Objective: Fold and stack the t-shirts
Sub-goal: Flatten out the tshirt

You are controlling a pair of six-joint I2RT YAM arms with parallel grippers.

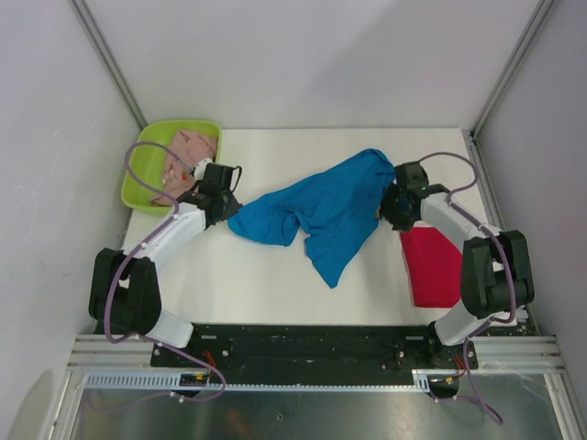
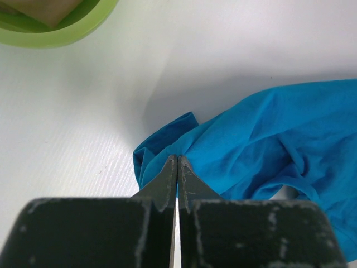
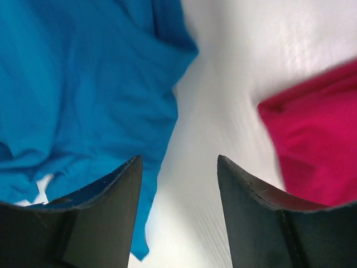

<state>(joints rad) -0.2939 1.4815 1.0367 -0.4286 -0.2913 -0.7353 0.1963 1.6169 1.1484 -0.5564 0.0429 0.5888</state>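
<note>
Left claw (image 2: 177,159) pinches blue t-shirt (image 2: 268,139) edge, fully shut; right claw (image 3: 178,159) stands open, empty. Red t-shirt (image 3: 318,145) lies right of it.

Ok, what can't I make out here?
Left wrist view: the shut left gripper hides whether the bright blue cloth t-shirt is pinched.
Top view: the left arm covers part of the pale pink shirt in the lime-green plastic tray.
Right wrist view: the red cloth t-shirt is blurred and cut off by the edge.
</note>
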